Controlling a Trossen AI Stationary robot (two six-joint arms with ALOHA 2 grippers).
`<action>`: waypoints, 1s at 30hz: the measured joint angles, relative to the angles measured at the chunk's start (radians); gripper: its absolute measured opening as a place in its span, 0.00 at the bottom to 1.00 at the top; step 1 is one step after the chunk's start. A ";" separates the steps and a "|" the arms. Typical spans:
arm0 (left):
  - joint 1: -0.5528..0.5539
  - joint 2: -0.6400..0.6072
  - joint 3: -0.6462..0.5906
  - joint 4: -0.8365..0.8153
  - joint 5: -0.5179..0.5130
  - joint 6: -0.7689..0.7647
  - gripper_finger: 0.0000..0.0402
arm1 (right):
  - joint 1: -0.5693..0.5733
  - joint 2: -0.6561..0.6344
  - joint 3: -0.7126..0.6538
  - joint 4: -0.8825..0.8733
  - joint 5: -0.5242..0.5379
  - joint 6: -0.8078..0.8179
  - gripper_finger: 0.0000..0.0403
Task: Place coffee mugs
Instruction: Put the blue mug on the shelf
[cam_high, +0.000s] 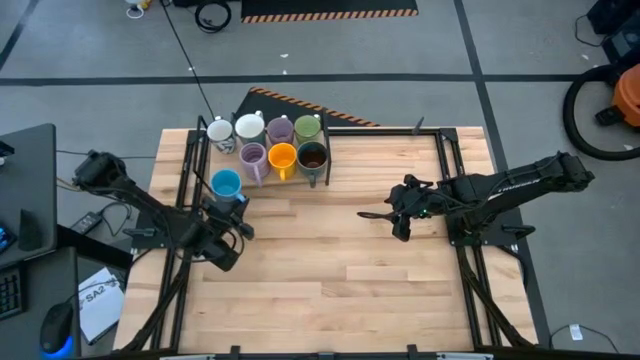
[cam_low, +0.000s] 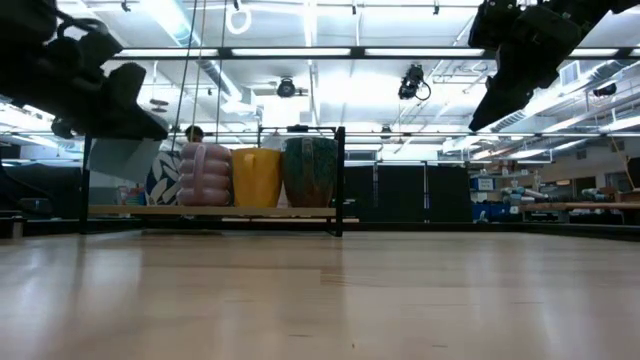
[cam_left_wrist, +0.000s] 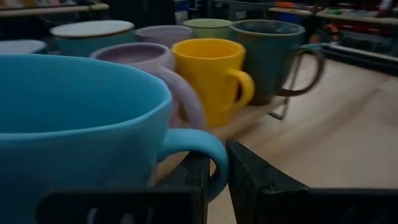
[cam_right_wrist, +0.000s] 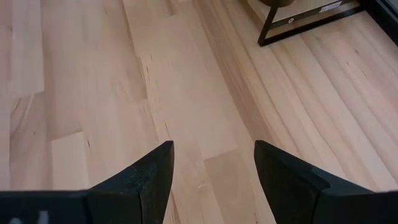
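Seven coffee mugs stand upright in two rows on a low raised shelf (cam_high: 300, 182) at the table's far left-middle: two white (cam_high: 220, 131), lilac (cam_high: 279, 129) and green (cam_high: 307, 127) behind, and lilac (cam_high: 253, 157), orange (cam_high: 282, 157) and dark brown (cam_high: 312, 157) in front. A blue mug (cam_high: 226, 184) is just left of and nearer than the front row, with my left gripper (cam_high: 233, 203) shut on it. My right gripper (cam_high: 372, 214) hangs open over the table's middle right (cam_right_wrist: 211, 155), nothing between its fingers. My left gripper pinches the blue mug's loop handle (cam_left_wrist: 208, 163) between its two fingers (cam_left_wrist: 194, 180). The fingers come about level from the table's near side and point toward the far edge. The mug stays upright, mouth up; whether its base rests on anything I cannot tell.
Black frame rails (cam_high: 452, 190) run along both sides of the table, and the shelf's black leg (cam_right_wrist: 292, 28) stands ahead of my right gripper. Bare wood (cam_high: 330, 270) fills the middle and near part of the table.
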 joint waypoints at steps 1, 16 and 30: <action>0.011 0.000 0.000 -0.016 -0.004 -0.005 0.11 | 0.000 0.000 0.000 0.001 -0.002 -0.001 0.57; 0.026 -0.010 0.000 -0.063 0.038 0.074 0.11 | 0.000 0.000 0.000 0.020 -0.014 -0.014 0.57; 0.043 -0.029 0.000 -0.098 0.019 0.026 0.11 | -0.030 0.000 0.000 0.028 -0.033 -0.033 0.57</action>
